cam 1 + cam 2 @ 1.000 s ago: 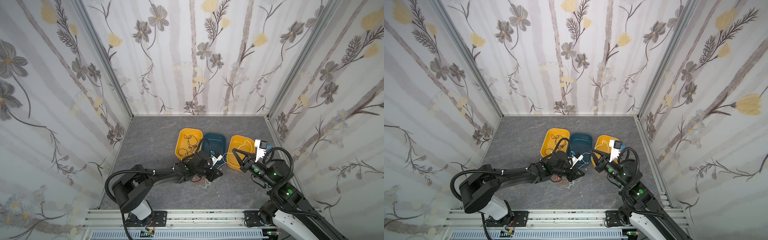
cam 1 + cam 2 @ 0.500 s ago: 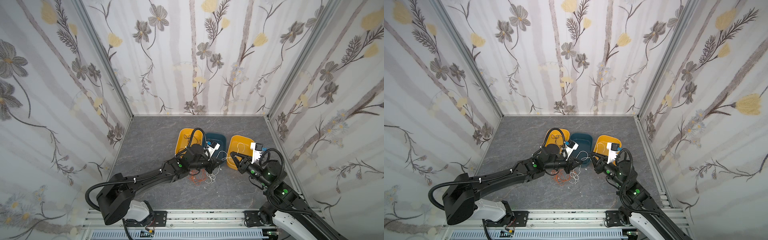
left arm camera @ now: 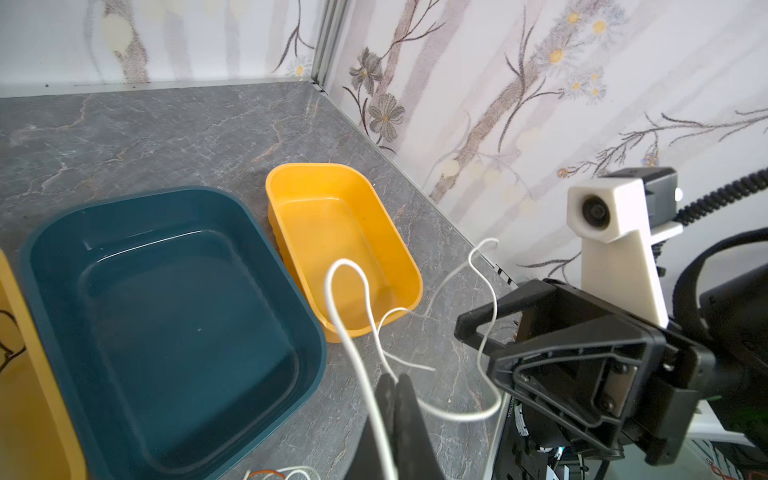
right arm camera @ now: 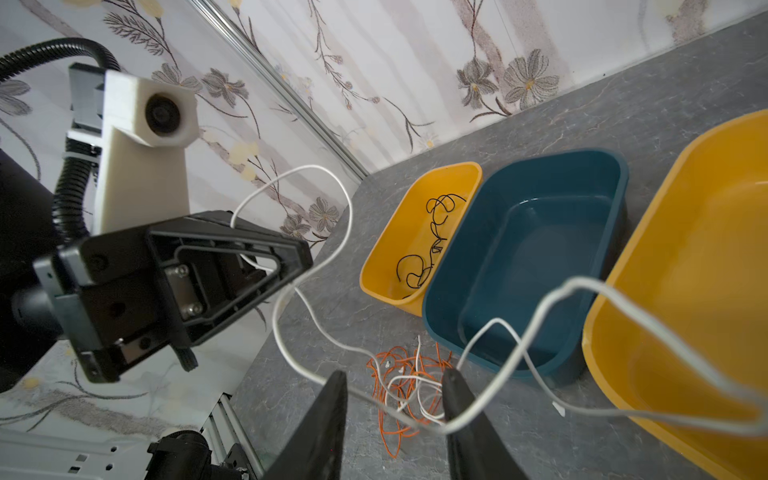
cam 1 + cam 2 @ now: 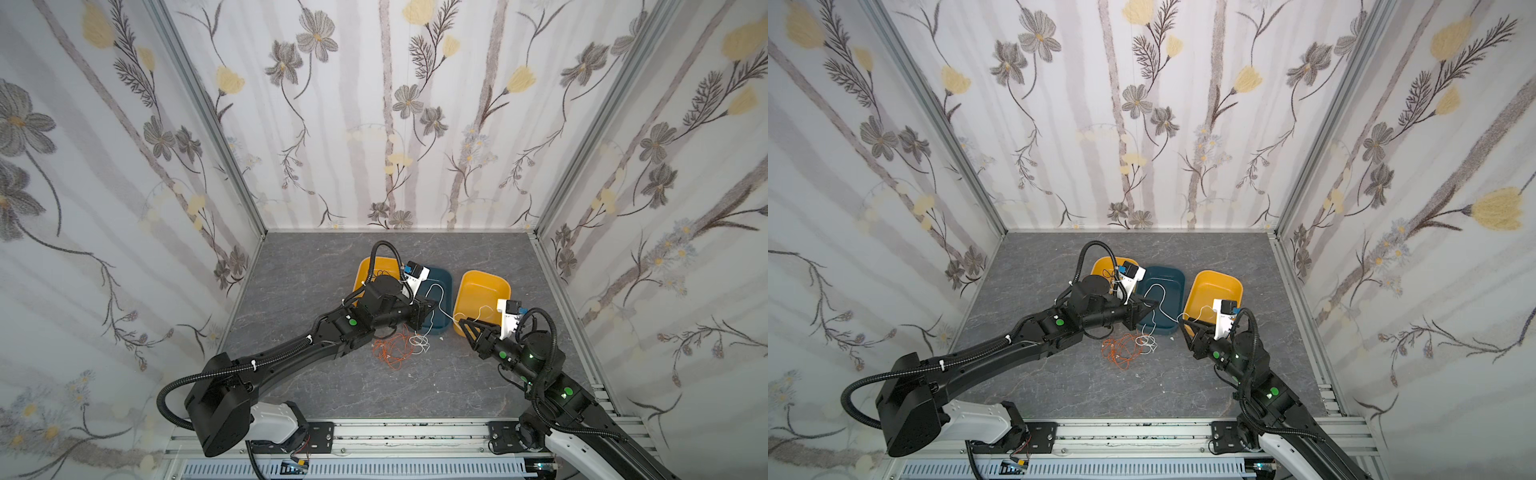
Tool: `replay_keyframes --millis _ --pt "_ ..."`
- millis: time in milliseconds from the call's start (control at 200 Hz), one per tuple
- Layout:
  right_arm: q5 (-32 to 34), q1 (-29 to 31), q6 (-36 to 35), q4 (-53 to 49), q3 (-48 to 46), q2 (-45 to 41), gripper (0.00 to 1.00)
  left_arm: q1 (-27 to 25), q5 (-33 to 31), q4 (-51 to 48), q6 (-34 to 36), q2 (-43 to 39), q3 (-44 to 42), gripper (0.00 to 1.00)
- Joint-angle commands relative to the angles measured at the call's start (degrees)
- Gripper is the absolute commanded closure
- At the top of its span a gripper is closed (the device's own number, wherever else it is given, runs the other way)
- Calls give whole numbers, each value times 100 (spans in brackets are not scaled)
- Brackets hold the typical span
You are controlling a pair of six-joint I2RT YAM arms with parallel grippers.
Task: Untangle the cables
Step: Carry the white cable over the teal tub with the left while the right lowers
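White cable point(image 3: 345, 262) up in air, long wavy loops, pinched in left tool point(image 3: 392, 380). Orange cables point(image 5: 388, 349) in messy heap on desk point(image 5: 316, 266), few white loops mixed in. Black cable point(image 4: 432, 249) curled in yellow tray point(image 4: 376, 286).

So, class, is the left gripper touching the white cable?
Touching. The left wrist view shows the left gripper shut, with the white cable pinched between its jaws.
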Motion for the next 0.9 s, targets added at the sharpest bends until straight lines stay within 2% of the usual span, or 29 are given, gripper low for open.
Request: replay_keyframes --millis 0,115,215,425,620,894 --pt "46 -4 168 -21 -167 -160 57 56 -334 -138 -229 -18 50 100" --pt "-35 -6 183 -24 -309 -192 55 112 -504 -133 -375 -93 47 100" --pt "-449 3 119 316 -478 96 55 124 -445 -96 -406 -164 104 100" --pt "-893 189 432 1505 -745 1324 55 125 -455 -184 -424 -261 242 100" --pt "-915 628 448 2383 -575 2555 47 132 -496 -192 -512 -357 294 100" --pt "-1268 748 615 3569 -208 4001 39 125 -496 -322 -495 -520 425 100"
